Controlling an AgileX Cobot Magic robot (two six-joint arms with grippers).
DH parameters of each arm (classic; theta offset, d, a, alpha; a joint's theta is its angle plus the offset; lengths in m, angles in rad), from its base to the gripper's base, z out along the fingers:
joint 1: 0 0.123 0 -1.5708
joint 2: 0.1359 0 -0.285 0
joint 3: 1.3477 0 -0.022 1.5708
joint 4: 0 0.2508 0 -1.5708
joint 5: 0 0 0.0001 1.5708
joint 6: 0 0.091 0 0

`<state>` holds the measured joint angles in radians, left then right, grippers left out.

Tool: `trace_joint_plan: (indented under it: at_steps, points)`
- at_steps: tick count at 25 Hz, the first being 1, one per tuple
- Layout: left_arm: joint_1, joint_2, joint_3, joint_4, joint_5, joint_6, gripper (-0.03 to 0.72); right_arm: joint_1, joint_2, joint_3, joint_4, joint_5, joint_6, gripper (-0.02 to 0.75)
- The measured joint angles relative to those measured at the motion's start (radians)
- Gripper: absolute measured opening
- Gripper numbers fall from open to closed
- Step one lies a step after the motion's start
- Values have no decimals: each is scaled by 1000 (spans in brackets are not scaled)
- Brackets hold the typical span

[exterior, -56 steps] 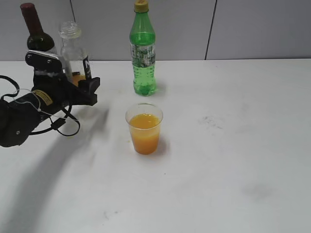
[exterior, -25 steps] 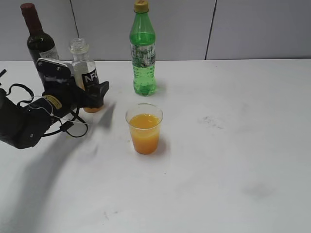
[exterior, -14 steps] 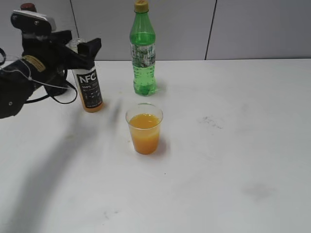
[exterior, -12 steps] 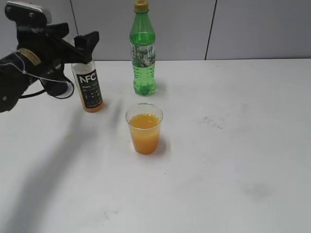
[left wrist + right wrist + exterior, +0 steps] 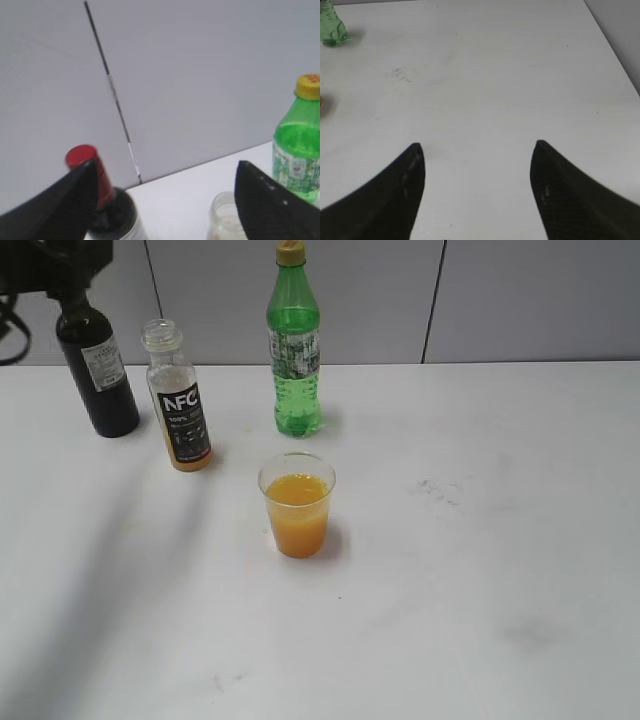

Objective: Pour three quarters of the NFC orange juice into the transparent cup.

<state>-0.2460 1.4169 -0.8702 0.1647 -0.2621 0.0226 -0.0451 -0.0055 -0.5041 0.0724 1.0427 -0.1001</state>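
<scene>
The NFC orange juice bottle stands upright and uncapped on the white table, with only a little orange liquid at its bottom. Its open neck shows in the left wrist view. The transparent cup stands in front of it to the right, mostly full of orange juice. My left gripper is open and empty, high above the bottles; only a dark part of the arm shows at the top left of the exterior view. My right gripper is open and empty over bare table.
A dark wine bottle with a red cap stands left of the NFC bottle. A tall green bottle with a yellow cap stands behind the cup. A grey wall runs behind the table.
My left gripper let go of the NFC bottle, which now stands on the table, and rose up and to the left, almost out of the exterior view. The cup has not moved.
</scene>
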Motion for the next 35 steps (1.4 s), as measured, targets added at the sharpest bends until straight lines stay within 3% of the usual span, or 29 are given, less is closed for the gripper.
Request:
trace_joint_plan:
  at_steps: [8, 17, 25, 35]
  points:
    - [118, -225, 0, 0, 570, 2, 636, 0, 0, 0, 0, 0, 0, 510]
    - [125, -432, 8, -32, 1251, 3, 613, 0, 0, 0, 0, 0, 0, 510]
    - [125, -686, 133, -115, 1381, 3, 594, 0, 0, 0, 0, 0, 0, 510]
    - [125, -1014, 309, -139, 1394, 3, 592, 0, 0, 0, 0, 0, 0, 510]
